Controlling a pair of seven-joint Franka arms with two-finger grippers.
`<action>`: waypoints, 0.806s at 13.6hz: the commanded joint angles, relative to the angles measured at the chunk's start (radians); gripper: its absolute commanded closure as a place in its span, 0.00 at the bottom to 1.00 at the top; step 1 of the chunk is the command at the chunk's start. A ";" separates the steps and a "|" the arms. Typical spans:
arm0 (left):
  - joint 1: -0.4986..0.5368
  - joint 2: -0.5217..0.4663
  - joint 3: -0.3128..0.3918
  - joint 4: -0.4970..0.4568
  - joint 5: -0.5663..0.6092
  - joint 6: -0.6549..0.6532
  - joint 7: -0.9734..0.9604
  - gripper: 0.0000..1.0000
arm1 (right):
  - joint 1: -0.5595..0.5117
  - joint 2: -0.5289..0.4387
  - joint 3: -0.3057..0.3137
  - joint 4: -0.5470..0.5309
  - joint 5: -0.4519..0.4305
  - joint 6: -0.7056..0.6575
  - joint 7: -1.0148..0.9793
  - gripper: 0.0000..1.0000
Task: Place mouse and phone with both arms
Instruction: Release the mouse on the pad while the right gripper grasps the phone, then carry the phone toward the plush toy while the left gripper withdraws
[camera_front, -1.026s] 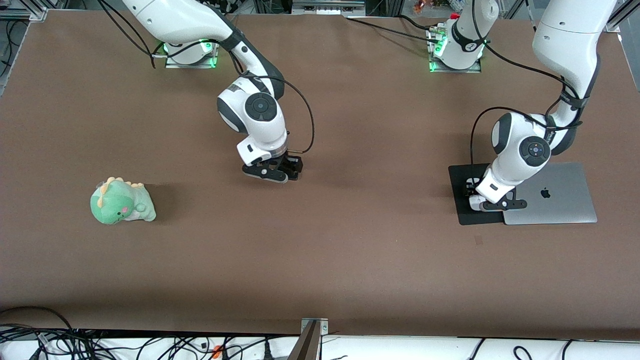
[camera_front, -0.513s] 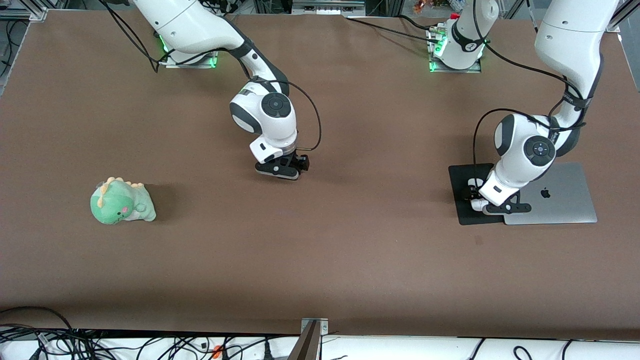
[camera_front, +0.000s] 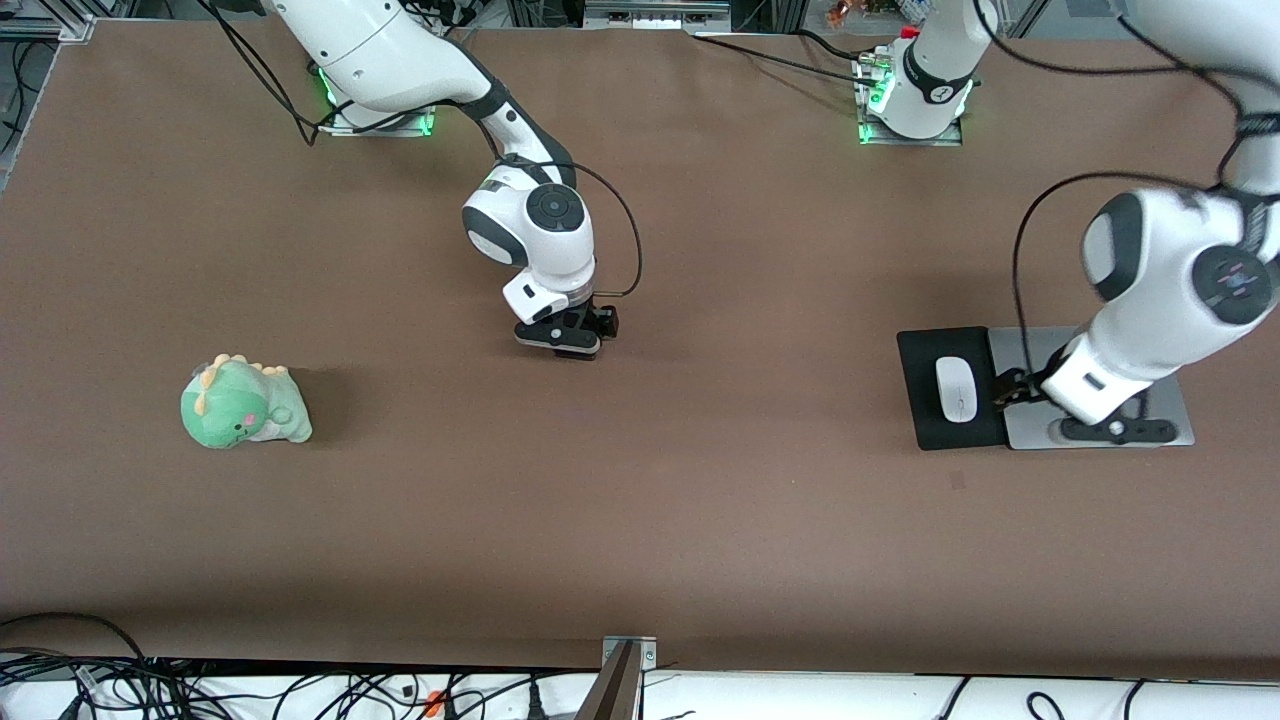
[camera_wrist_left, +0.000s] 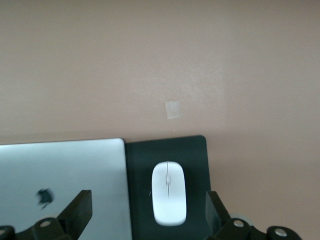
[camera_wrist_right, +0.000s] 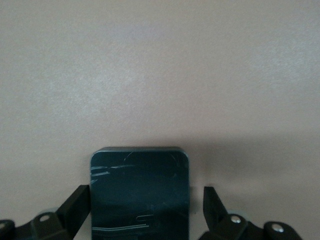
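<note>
The white mouse (camera_front: 956, 389) lies on the black mat (camera_front: 920, 425) beside the laptop; it also shows in the left wrist view (camera_wrist_left: 169, 192). My left gripper (camera_front: 1012, 388) hangs open and empty above the mat's edge by the laptop, with the mouse between its spread fingers (camera_wrist_left: 80, 210) but well below them. My right gripper (camera_front: 568, 342) is low over the table's middle. It is open, its fingers (camera_wrist_right: 77, 202) standing on either side of the black phone (camera_wrist_right: 140, 192) with a gap on one side only. The phone is hidden in the front view.
A closed silver laptop (camera_front: 1175, 425) lies beside the mat, at the left arm's end; it also shows in the left wrist view (camera_wrist_left: 65, 170). A green plush dinosaur (camera_front: 243, 403) sits at the right arm's end. A small tape square (camera_wrist_left: 172, 109) is stuck near the mat.
My left gripper has let go of the mouse, risen and shifted over the laptop; the mouse now lies uncovered on the mat. My right gripper has come down closer to the table.
</note>
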 joint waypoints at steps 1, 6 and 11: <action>0.018 -0.187 -0.016 -0.025 -0.023 -0.151 0.041 0.00 | 0.025 0.008 -0.011 -0.009 -0.026 0.042 0.046 0.00; 0.015 -0.246 -0.014 0.183 -0.081 -0.449 0.041 0.00 | 0.043 0.022 -0.036 -0.014 -0.044 0.058 0.046 0.00; 0.015 -0.224 -0.014 0.247 -0.081 -0.475 0.043 0.00 | 0.040 0.026 -0.036 -0.012 -0.058 0.052 0.032 0.80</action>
